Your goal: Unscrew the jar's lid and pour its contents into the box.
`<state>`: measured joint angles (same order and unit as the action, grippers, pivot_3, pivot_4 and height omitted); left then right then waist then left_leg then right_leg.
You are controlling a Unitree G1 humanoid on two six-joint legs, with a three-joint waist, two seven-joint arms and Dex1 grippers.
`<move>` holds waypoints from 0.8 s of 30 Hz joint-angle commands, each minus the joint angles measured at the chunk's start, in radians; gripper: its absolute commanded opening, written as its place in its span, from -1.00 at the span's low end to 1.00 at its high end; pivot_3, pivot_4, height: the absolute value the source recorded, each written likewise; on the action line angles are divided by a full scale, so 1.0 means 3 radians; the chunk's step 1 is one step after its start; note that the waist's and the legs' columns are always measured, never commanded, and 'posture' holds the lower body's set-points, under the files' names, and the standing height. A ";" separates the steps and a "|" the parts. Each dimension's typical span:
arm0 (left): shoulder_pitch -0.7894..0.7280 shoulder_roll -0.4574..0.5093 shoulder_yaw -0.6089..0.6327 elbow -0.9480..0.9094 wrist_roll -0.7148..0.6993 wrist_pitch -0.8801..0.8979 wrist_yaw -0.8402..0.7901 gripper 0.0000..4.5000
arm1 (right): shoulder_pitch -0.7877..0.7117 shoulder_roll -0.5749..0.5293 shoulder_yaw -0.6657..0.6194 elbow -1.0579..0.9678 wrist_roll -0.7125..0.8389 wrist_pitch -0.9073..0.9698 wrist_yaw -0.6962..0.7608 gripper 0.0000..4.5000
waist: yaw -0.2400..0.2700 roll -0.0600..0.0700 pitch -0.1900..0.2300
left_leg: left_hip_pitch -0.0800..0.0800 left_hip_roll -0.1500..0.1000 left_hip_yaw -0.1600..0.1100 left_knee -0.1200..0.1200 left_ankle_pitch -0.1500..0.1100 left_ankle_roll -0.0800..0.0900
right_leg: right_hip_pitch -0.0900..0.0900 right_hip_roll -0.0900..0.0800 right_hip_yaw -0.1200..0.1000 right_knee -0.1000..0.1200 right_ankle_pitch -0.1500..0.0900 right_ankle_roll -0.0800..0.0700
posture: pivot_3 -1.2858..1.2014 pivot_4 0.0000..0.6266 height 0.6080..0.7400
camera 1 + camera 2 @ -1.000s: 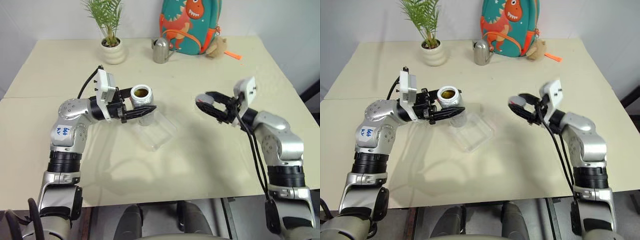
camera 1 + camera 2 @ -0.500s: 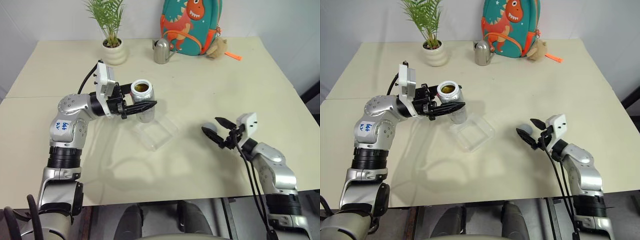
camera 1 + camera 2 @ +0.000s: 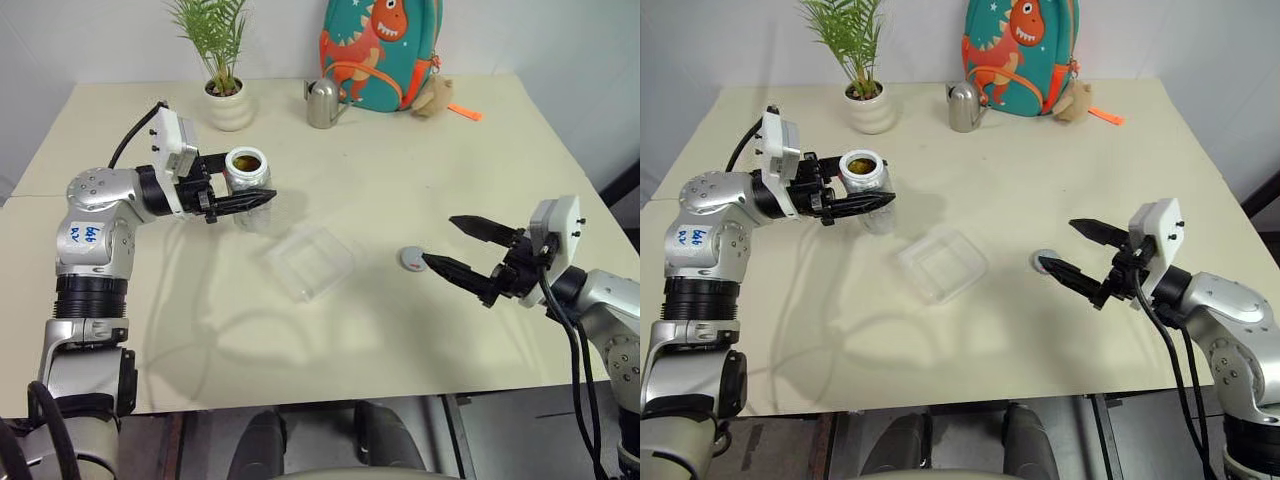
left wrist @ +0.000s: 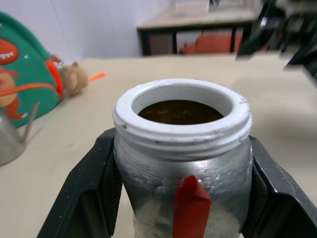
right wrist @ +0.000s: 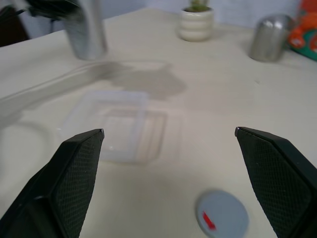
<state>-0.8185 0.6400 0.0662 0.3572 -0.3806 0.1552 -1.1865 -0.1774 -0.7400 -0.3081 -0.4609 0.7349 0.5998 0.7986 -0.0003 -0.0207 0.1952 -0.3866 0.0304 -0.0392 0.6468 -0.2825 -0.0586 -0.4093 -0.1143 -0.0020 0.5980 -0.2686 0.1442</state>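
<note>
Gripper on our left arm [image 3: 262,200] is clamped on the jar [image 3: 246,172], one black finger on each side of its silvery body, and holds it upright and lifted off the bench [image 3: 400,150], up and to the left of the box [image 3: 310,262]. We see the jar's white threaded mouth uncovered in the left wrist view, with the contents [image 4: 179,112] showing as a dark brown mass inside and a red stripe running down the side facing the camera. The box, a shallow clear tray, lies flat on the bench between our two arms, apart from the jar, and we cannot make out anything in it. To its right the lid [image 3: 412,258] lies on the bench, grey with a small red patch on top. Our right gripper [image 3: 436,243] stands wide, with nothing between its fingers; the lid sits just beyond the tip of the lower finger [image 3: 455,273] and we cannot tell whether they touch. At the far edge of the bench stand a potted plant in a white pot [image 3: 227,103], a small steel watering can [image 3: 322,102] and a teal dinosaur backpack [image 3: 380,50] with a little plush toy [image 3: 434,95] beside it.
</note>
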 commanded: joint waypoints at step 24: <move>-0.0174 0.0175 -0.1402 -0.0351 0.5129 -0.2440 0.5243 0.12 | -0.0062 0.0151 0.0230 -0.0115 -0.0168 -0.0103 -0.0264 0.98 | 0.0090 -0.0001 0.0000 | -0.0010 -0.0001 0.0010 -0.0002 -0.0001 0.0002 | -0.0001 0.0000 0.0004 -0.0014 0.0014 0.0014 | 0.03 -0.52 1.00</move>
<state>-0.8418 0.6818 -0.3360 0.3107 1.0074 -0.6195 0.2070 -0.1803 -0.7052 -0.2362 -0.4677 0.6851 0.5911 0.7374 0.0265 -0.0210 0.1952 -0.3896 0.0300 -0.0359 0.6461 -0.2828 -0.0580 -0.4096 -0.1145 -0.0004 0.5945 -0.2642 0.1488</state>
